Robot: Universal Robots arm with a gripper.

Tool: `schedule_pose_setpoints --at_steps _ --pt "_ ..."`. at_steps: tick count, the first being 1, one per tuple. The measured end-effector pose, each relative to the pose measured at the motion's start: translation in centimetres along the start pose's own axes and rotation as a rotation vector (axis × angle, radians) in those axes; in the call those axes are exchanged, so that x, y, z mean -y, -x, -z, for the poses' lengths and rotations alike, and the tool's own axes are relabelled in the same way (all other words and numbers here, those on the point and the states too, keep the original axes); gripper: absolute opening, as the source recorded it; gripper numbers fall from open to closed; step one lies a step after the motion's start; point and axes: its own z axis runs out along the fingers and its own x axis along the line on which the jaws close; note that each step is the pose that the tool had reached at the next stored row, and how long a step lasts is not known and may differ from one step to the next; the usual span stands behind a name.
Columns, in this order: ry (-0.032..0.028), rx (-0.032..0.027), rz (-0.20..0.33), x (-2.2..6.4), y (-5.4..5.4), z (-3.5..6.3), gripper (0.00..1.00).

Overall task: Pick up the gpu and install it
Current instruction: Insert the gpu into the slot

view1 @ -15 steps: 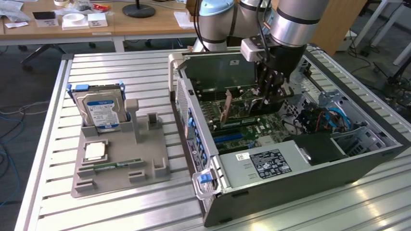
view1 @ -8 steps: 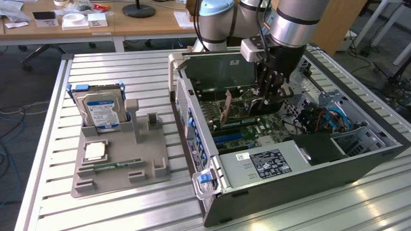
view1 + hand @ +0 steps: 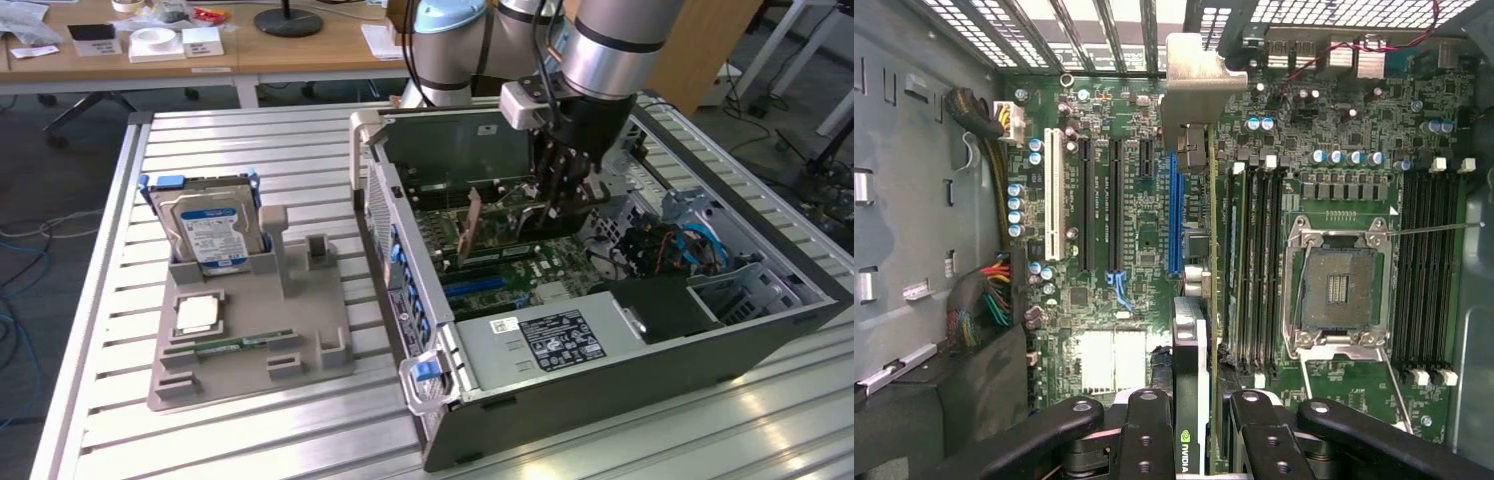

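Black two-fingered pincer (image 3: 1192, 405) pinching the thin, dark gpu card with silver bracket (image 3: 1190, 335), which stands on edge.
Below the pincer, inside the open grey metal computer case (image 3: 534, 400), the card's edge hangs over the green motherboard (image 3: 1139, 250), just beside a long blue slot (image 3: 1174, 215). Bare black expansion slots (image 3: 1086, 205) lie further out.

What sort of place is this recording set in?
Probably a robotics lab or workshop bench for PC assembly: an open computer case sits on a slatted metal table, a grey fixture holds a hard drive, and wooden desks stand behind.
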Motion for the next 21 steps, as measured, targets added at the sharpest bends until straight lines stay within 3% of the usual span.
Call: schedule_pose_setpoints --at_steps 9,21 --pt "0.0000 -0.0001 0.000 -0.14 -0.4 -0.18 0.27" --pt "0.0001 -0.0003 0.000 -1.32 -0.5 -0.99 0.27"
